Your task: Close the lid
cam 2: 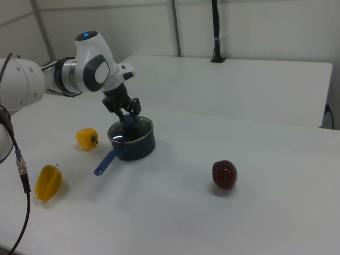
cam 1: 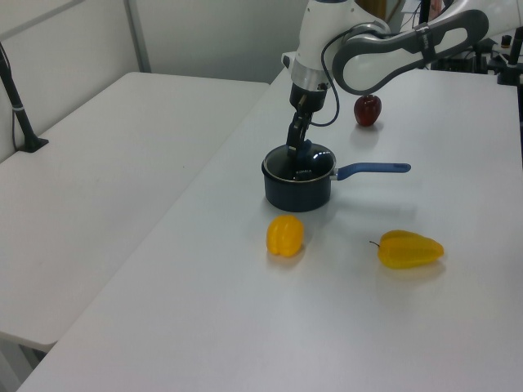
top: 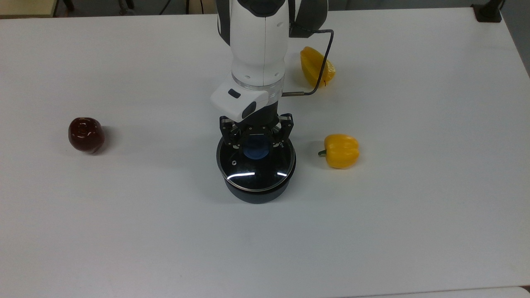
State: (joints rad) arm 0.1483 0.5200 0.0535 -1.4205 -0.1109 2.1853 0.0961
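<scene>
The round glass lid (top: 253,170) with its blue knob (top: 256,150) lies flat on the dark saucepan (top: 256,194) in the middle of the table. My gripper (top: 257,144) hangs straight over it, closed on the knob, one finger on each side. In the left view the gripper (cam 1: 299,148) stands over the saucepan (cam 1: 297,193), whose blue handle (cam 1: 373,169) points to the left view's right. In the right view the gripper (cam 2: 126,113) straddles the knob above the lid (cam 2: 136,129).
A yellow bell pepper (top: 341,150) sits just to the top view's right of the pan. A second yellow pepper (top: 316,66) lies behind it near the arm's cable. A dark red apple (top: 85,134) rests far to the top view's left on the white table (top: 414,215).
</scene>
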